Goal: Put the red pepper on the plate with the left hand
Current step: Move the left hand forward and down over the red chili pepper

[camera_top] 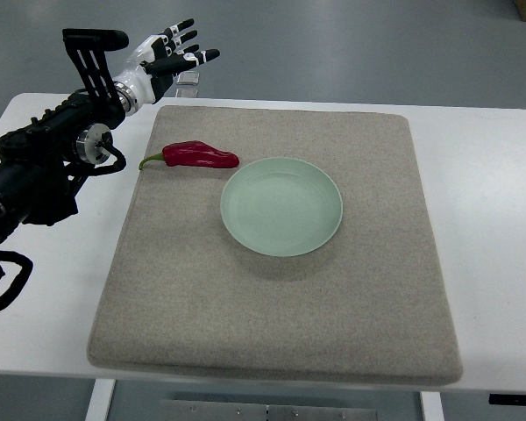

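Note:
A red pepper (199,156) with a green stem lies on the grey mat (280,298), just left of a pale green plate (281,206) and not touching it. The plate holds nothing. My left hand (177,51) is raised beyond the mat's far left corner, above and behind the pepper, with its fingers spread and holding nothing. Its black arm comes in from the left edge.
The mat covers most of a white table (491,219). A small clear object (189,83) stands at the table's far edge under the left hand. Grey floor lies beyond the table.

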You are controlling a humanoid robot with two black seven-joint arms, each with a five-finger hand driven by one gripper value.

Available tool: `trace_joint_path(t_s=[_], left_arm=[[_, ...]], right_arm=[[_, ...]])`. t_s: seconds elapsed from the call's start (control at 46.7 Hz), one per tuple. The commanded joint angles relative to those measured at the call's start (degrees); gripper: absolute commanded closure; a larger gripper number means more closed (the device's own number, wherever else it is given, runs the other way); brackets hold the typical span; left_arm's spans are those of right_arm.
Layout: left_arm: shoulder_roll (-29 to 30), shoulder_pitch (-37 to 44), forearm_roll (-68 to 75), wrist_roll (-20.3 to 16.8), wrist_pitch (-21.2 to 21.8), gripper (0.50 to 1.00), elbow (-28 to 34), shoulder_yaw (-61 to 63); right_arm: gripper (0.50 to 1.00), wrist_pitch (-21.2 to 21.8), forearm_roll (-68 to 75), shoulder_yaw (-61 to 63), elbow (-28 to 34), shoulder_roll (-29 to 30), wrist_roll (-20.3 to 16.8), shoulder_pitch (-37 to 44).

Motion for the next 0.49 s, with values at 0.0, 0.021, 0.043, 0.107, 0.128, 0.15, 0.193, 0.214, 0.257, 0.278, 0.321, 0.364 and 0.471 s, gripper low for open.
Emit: trace_joint_path(t_s=[0.0,0.021,0.043,0.107,0.128,0.15,0.193,0.214,0.257,0.278,0.321,0.364,0.471], left_arm=[[-0.04,-0.14,4.9,-0.09,-1.67,0.508,0.01,0.1],[-0.04,-0.14,6.22,-0.01,-2.02,0.508,0.01,0.1],[-0.04,-0.06,7.45,-0.01,-2.55,0.508,0.01,0.1],[-0.04,-0.06,12.11,-0.09,-4.13,0.508,-0.43,0.45],[0.05,-0.06,13.6,-0.09,-4.48,0.508,-0.43,0.63],[0.05,-0.06,15.18,-0.01,-4.66,0.508,-0.52,0.63],[0.05,-0.14,18.0,-0.09,-4.84,0.508,-0.52,0.63],[0.05,-0.23,19.4,-0.01,-4.84,0.508,-0.61,0.63],[0.05,-0.32,21.78,-0.09,-4.84,0.508,-0.61,0.63],[0.05,-0.32,23.09,-0.09,-4.84,0.508,-0.61,0.72],[0.05,-0.84,25.64,-0.09,-4.92,0.508,-0.78,0.72],[0.14,-1.28,28.63,-0.09,-4.92,0.508,-1.22,0.72],[0.14,-1.81,35.75,-0.09,-4.92,0.508,-2.71,0.98]], right_arm=[[0.572,0.0,0.0,0.0,0.0,0.0,0.0,0.0],[0.572,0.0,0.0,0.0,0.0,0.0,0.0,0.0],[0.57,-0.09,0.0,0.0,0.0,0.0,0.0,0.0],[0.572,0.0,0.0,0.0,0.0,0.0,0.0,0.0],[0.572,0.0,0.0,0.0,0.0,0.0,0.0,0.0],[0.572,0.0,0.0,0.0,0.0,0.0,0.0,0.0],[0.572,0.0,0.0,0.0,0.0,0.0,0.0,0.0],[0.572,0.0,0.0,0.0,0.0,0.0,0.0,0.0],[0.572,-0.09,0.0,0.0,0.0,0.0,0.0,0.0],[0.572,0.0,0.0,0.0,0.0,0.0,0.0,0.0],[0.572,0.0,0.0,0.0,0.0,0.0,0.0,0.0],[0.572,0.0,0.0,0.0,0.0,0.0,0.0,0.0],[0.572,0.0,0.0,0.0,-0.09,0.0,0.0,0.0]])
